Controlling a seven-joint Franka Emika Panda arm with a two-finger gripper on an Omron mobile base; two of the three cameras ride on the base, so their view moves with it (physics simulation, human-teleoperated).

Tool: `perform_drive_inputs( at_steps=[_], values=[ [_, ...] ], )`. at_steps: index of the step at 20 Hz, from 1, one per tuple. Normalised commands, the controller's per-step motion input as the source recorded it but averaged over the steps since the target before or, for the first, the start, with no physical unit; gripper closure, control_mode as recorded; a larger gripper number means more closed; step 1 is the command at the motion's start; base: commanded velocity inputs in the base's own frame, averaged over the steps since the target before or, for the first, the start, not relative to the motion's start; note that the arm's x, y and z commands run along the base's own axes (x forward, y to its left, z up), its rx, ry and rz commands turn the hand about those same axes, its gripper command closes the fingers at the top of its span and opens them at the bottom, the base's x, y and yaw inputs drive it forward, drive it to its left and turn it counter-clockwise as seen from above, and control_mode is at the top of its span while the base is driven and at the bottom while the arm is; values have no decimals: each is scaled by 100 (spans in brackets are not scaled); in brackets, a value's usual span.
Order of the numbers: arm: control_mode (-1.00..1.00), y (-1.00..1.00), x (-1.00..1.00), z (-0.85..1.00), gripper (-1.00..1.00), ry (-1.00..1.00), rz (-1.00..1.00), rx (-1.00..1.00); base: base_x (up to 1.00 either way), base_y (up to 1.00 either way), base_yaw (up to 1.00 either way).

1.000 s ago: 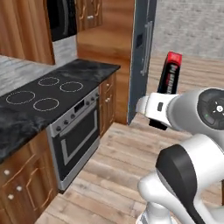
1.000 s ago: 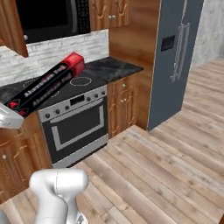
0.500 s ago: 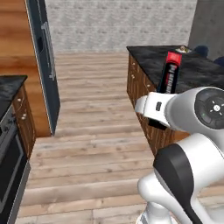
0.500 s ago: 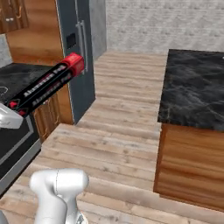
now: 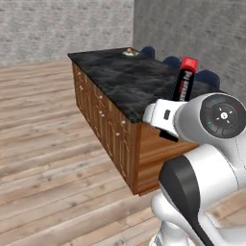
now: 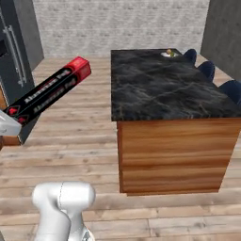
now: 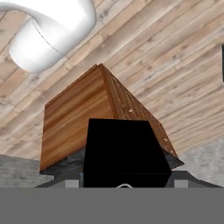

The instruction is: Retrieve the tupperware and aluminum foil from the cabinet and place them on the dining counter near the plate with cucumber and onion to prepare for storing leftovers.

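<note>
Above wooden floor, gripper apparently gripping aluminum foil.

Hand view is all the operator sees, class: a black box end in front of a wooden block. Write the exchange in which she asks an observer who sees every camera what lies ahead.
Operator: What is this black thing in front of my camera?
Observer: The aluminum foil, a long black box with a red end, carried in the gripper.
Operator: And the wooden block?
Observer: The base of the dining counter, topped with veined black marble.
Operator: Anything on that top?
Observer: At its far end, the plate with the onion on it; the near end is bare.
Operator: What stands around it?
Observer: Blue stools along its far side.
</note>
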Motion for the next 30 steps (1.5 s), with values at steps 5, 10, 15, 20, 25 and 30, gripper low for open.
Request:
perform_drive_inputs(
  at_steps=[5,10,15,20,25,30],
  values=[
    [100,0,0,0,100,0,0,0,89,-100,-10],
    [100,0,0,0,100,0,0,0,100,-100,0],
    [100,0,0,0,100,0,0,0,95,-100,2],
    [100,0,0,0,100,0,0,0,69,-100,7],
    [100,0,0,0,100,0,0,0,28,-100,12],
    [100,0,0,0,100,0,0,0,14,-100,16]
  ],
)
